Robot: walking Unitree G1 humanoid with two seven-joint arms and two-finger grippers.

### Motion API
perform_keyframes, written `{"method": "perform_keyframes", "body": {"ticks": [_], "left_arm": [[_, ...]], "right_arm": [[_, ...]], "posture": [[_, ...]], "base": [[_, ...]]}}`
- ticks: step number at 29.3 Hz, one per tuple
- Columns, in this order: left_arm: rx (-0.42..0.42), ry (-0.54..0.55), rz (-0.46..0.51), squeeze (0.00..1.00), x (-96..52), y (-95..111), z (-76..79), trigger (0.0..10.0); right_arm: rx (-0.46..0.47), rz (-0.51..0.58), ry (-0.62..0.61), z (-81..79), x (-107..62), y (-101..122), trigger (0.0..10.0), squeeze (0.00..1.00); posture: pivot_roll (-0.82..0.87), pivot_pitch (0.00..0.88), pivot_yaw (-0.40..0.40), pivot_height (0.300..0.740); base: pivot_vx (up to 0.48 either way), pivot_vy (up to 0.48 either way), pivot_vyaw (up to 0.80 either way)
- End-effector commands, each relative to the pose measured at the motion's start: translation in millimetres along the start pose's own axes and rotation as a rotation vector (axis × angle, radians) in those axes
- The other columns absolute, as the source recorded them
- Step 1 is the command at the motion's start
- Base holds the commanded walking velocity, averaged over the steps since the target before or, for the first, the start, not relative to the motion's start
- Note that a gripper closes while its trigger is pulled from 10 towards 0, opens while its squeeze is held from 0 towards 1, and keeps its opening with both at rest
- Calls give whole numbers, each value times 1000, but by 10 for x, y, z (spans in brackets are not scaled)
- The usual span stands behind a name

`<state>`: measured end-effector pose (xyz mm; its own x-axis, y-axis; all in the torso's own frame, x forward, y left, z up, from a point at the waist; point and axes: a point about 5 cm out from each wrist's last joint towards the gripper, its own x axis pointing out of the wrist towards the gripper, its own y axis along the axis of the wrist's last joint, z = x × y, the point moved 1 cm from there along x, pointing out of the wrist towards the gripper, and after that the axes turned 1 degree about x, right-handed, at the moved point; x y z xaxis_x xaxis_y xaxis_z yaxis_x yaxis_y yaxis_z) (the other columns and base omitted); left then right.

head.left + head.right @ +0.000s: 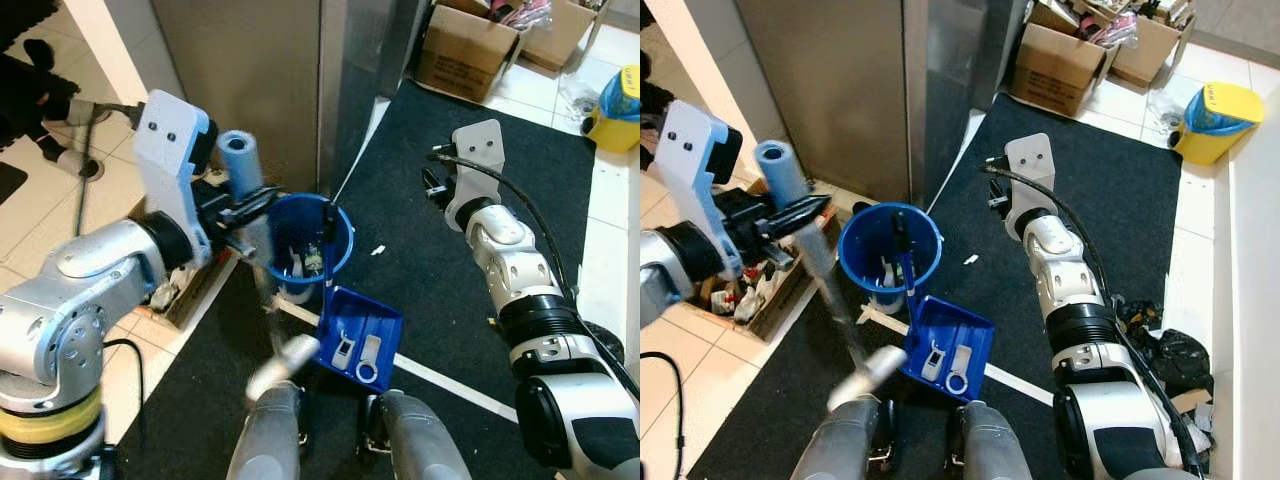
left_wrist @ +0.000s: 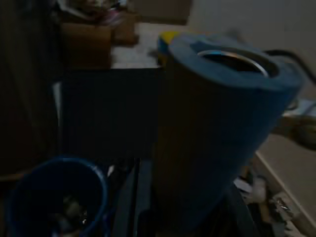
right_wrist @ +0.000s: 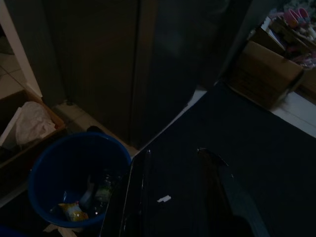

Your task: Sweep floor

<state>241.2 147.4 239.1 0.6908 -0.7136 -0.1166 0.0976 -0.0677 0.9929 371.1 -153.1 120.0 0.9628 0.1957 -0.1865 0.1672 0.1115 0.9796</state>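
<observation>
1. Broom (image 1: 825, 270): a long thin pole with a blue foam grip (image 1: 240, 160) at the top. It runs down and toward the robot from the left hand, and its lower end is a pale blur near the robot's legs. The head cannot be made out.

2. Left hand (image 1: 248, 212): black fingers pinched on the foam grip. In the left wrist view the grip stands directly in front of the camera.

3. Handling, as a judgement: the pole looks light and stiff, and the bare shaft is probably smooth and liable to twist in a two-finger pinch. The foam sleeve looks the surer hold. A second grip lower on the shaft would steady the sweep.

4. Right hand (image 1: 436, 180): raised over the black mat (image 1: 450, 290), well apart from the broom, holding nothing. Its fingers are spread.

5. Bucket (image 1: 340, 250): blue, just beyond the left hand, with scraps inside.

6. Dustpan (image 1: 385, 330): blue, below the bucket on the mat, with small pale items in it.

7. White scrap (image 1: 378, 250): on the mat between the two hands.

8. Risk, as a judgement: a broad stroke could knock the bucket or dustpan.
</observation>
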Motion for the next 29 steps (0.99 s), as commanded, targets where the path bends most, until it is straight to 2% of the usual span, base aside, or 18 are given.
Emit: {"method": "perform_keyframes", "body": {"ticks": [1, 3, 8, 12, 13, 14, 15, 16, 17, 18, 19, 22, 23, 24, 26, 29], "left_arm": [[18, -39, 67, 0, -6, 102, 45, 10000], [88, -32, 43, 0, -5, 105, 19, 10000], [85, -95, 96, 0, 45, 188, 31, 10000], [89, -104, 109, 0, 75, 195, 12, 10000], [104, -85, 113, 0, 132, 185, -64, 10000], [104, -85, 113, 0, 132, 185, -64, 10000], [118, -57, 110, 0, 195, 165, -160, 10000], [118, -57, 110, 0, 195, 165, -160, 10000], [123, -11, 109, 0, 279, 141, -318, 10000], [106, 49, 109, 0, 402, 104, -545, 10000], [85, 60, 117, 0, 449, 96, -616, 10000], [49, 59, 135, 0, 523, 97, -688, 10000], [3, 44, 168, 0, 598, 134, -730, 10000], [3, 44, 168, 0, 598, 134, -730, 10000], [-35, 23, 200, 0, 692, 182, -761, 10000], [-42, -19, 221, 0, 762, 236, -717, 10000]], "right_arm": [[1, -4, -5, 14, 4, -11, 10000, 0], [1, -3, -7, 23, -1, -10, 10000, 0], [0, -1, -10, 36, 7, -7, 10000, 0], [0, 0, -9, 27, 12, -1, 10000, 0], [0, 6, -8, 14, 19, 17, 10000, 0], [0, 6, -8, 14, 19, 17, 10000, 0], [0, 15, -9, 11, 25, 45, 10000, 0], [0, 15, -9, 11, 25, 45, 10000, 0], [4, 37, -27, 46, 28, 104, 10000, 0], [14, 82, -68, 133, 22, 216, 10000, 0], [18, 106, -87, 172, 15, 271, 10000, 0], [26, 148, -109, 221, -1, 361, 10000, 0], [46, 188, -125, 255, -23, 446, 10000, 0], [46, 188, -125, 255, -23, 446, 10000, 0], [64, 225, -140, 276, -52, 520, 10000, 0], [69, 230, -147, 279, -78, 519, 10000, 0]], "posture": [[137, 75, -25, 740], [133, 75, -26, 740], [134, 74, -31, 740], [132, 73, -32, 740], [129, 72, -33, 740], [129, 72, -33, 740], [126, 74, -34, 740], [126, 74, -34, 740], [116, 77, -34, 740], [112, 79, -33, 740], [104, 80, -33, 740], [104, 80, -33, 740], [73, 83, -17, 740], [73, 83, -17, 740], [65, 82, -10, 740], [47, 79, 10, 740]], "base": [[0, 0, 0], [0, 0, 0], [0, 0, 0], [0, 0, 0], [0, 0, 0], [0, 0, 0], [0, 0, 0], [0, 0, 0], [0, 0, 0], [0, 0, 0], [0, 0, 0], [0, 0, 0], [0, 0, 0], [0, 0, 0], [0, 0, 0], [0, 0, 0]]}}
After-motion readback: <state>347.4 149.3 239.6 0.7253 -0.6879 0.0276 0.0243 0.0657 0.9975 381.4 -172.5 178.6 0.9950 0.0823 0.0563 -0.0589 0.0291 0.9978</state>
